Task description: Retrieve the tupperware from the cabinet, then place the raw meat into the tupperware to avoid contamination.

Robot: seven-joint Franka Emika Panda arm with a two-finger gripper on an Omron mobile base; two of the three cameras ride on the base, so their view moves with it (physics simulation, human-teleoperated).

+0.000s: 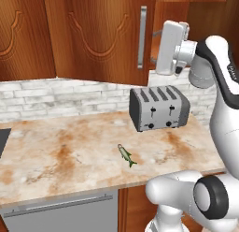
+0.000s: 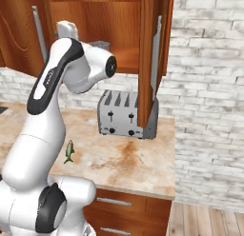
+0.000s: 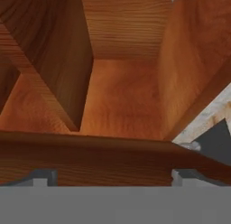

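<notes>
End effector (image 3: 113, 180) hovering wide open, gripping nothing, at reddish-brown wooden cabinet (image 2: 109, 25) mouth, upper frame; interior lying straight ahead; tupperware partly visible.

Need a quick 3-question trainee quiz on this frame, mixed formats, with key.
1. True or false: the raw meat lies on the counter in front of the toaster, touching nothing else.
2. Multiple choice: the right door of the cabinet is A) shut, B) swung open, C) missing.
3. Fill in: the gripper is raised at the cabinet opening, and its fingers stand ____ with nothing between them.

Key: 1 true; 2 B; 3 open.
</notes>
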